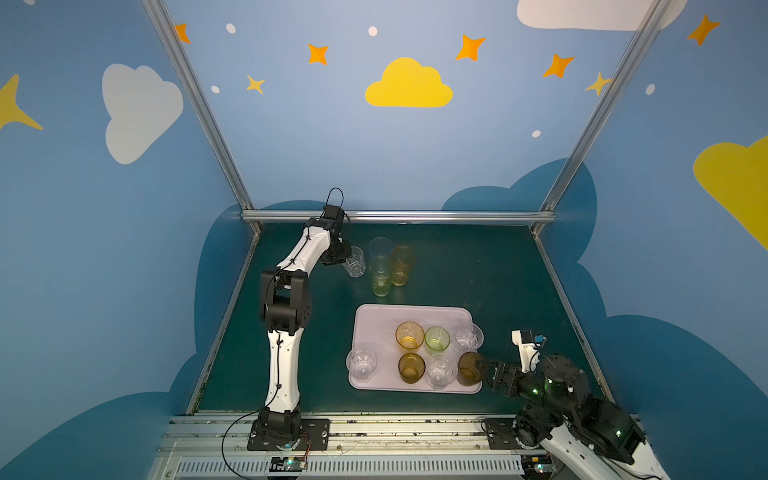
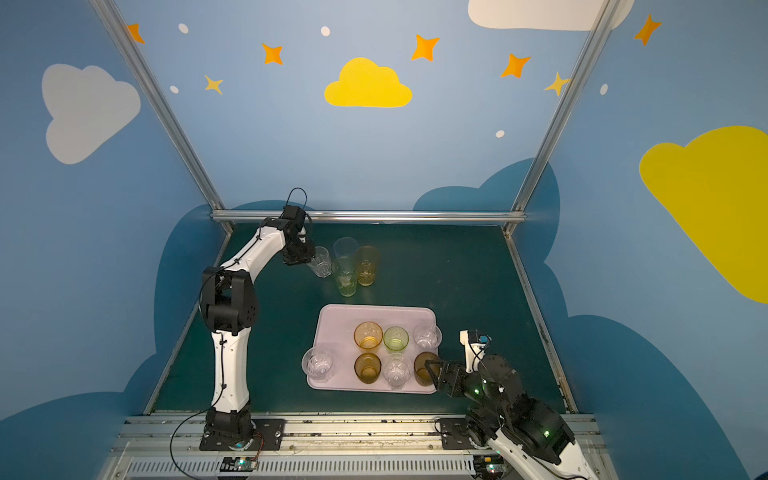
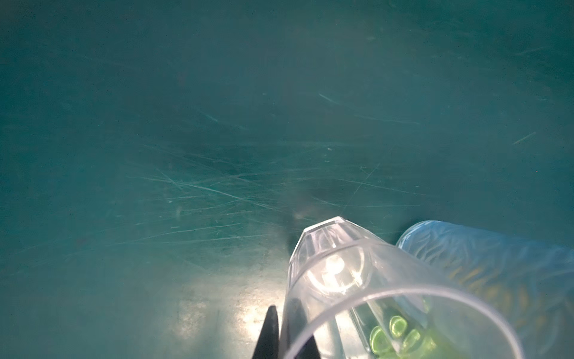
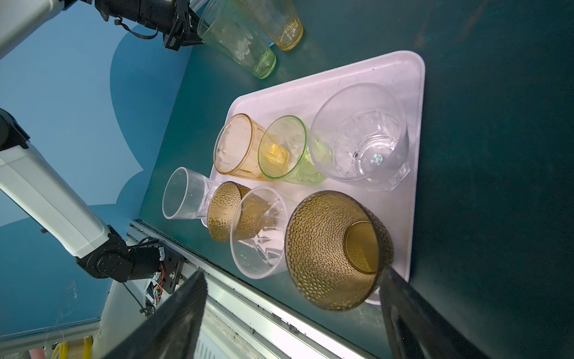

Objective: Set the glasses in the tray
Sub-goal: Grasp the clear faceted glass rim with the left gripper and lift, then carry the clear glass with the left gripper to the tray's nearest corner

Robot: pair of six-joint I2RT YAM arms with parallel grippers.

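- The glasses are found in two groups: seven are stood upright in the tray [image 1: 374, 328], and four are gathered beyond its far edge, over the green table [image 1: 478, 270].
- A clear faceted glass [image 1: 354, 262] is pinched by its wall in the closed jaws of the left gripper [image 1: 346, 259], with one finger outside the rim and one inside. Whether it is lifted cannot be told.
- Just beside it, the tall blue glass [image 1: 380, 248], tall green glass [image 1: 381, 280] and tall amber glass [image 1: 402, 266] are clustered upright.
- The brown glass [image 4: 335, 248], set in the tray's near right corner, is below the widely spread jaws of the right gripper [image 4: 293, 273].
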